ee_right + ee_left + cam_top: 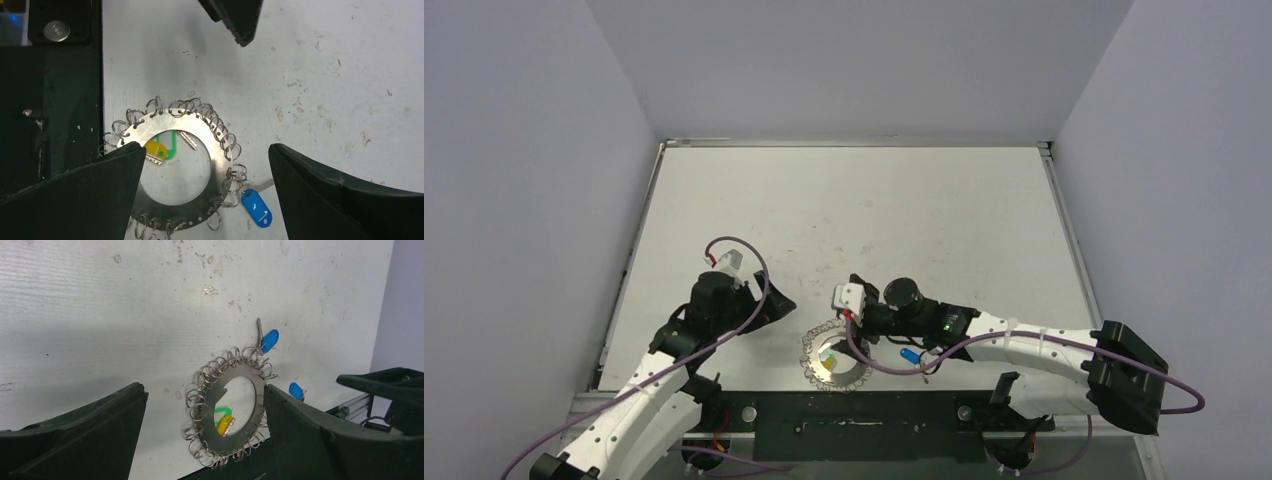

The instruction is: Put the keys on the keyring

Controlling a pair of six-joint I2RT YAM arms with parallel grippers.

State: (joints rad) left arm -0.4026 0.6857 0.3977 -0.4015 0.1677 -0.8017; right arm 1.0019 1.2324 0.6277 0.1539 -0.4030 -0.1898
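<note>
Top external view: the worktop (844,200) carries everything close in by the arms. The left fingers (320,435) are spread wide and hold nothing, and the right fingers (340,200) are just as parted and empty. The keyring (217,165) lies flat, framed between both pairs. A green key (174,150) and a yellow key (154,148) sit loose inside its hole, by one right finger. A blue key (256,207) touches the wire loops between the right fingers; threaded or not, I can't tell. Threading looks barely begun. The next move calls for pinching one tiny key while steadying the ring, which will be fiddly.
</note>
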